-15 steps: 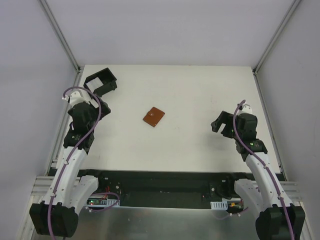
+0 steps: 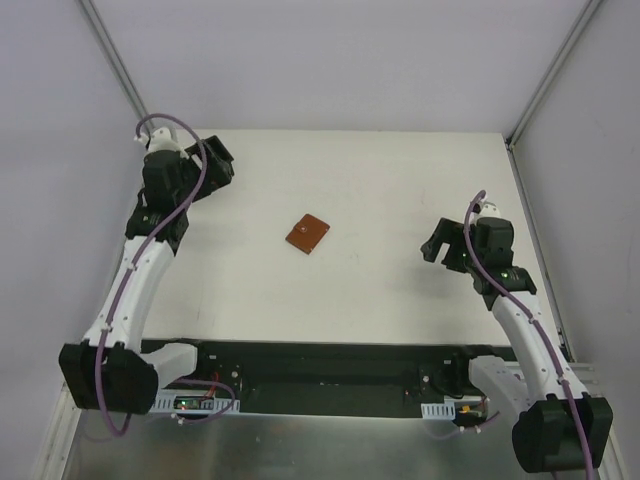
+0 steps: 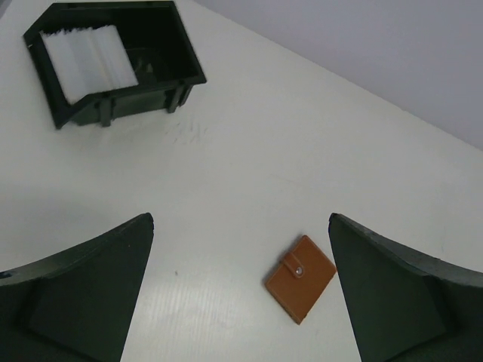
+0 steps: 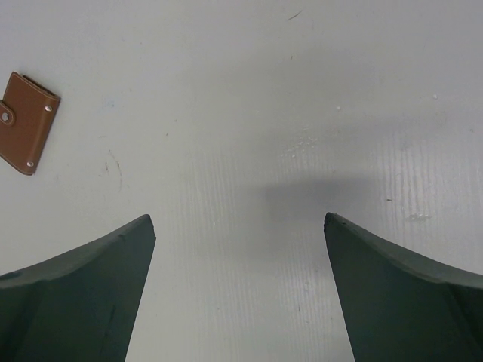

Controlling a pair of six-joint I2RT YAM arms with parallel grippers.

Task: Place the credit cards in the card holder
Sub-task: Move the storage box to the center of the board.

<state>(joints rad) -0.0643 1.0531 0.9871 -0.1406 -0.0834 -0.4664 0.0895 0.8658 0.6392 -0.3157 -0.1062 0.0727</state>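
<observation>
The black card holder (image 3: 183, 72) stands at the table's far left corner. White credit cards (image 3: 87, 60) lean inside it at its left end. My left gripper (image 3: 241, 219) hangs open high above the table, the holder ahead to its left, nothing between its fingers. In the top view the left arm covers most of the holder. At the right side of the table my right gripper (image 2: 437, 246) is open and empty above the bare white surface (image 4: 241, 113).
A brown leather wallet (image 2: 308, 234) lies snapped shut at the table's middle, also in the left wrist view (image 3: 300, 277) and at the right wrist view's left edge (image 4: 25, 121). Metal frame posts (image 2: 120, 70) rise at the far corners.
My left arm has lifted and swung toward the far left corner, so it now covers the card holder in the top view. The right arm has shifted only slightly.
</observation>
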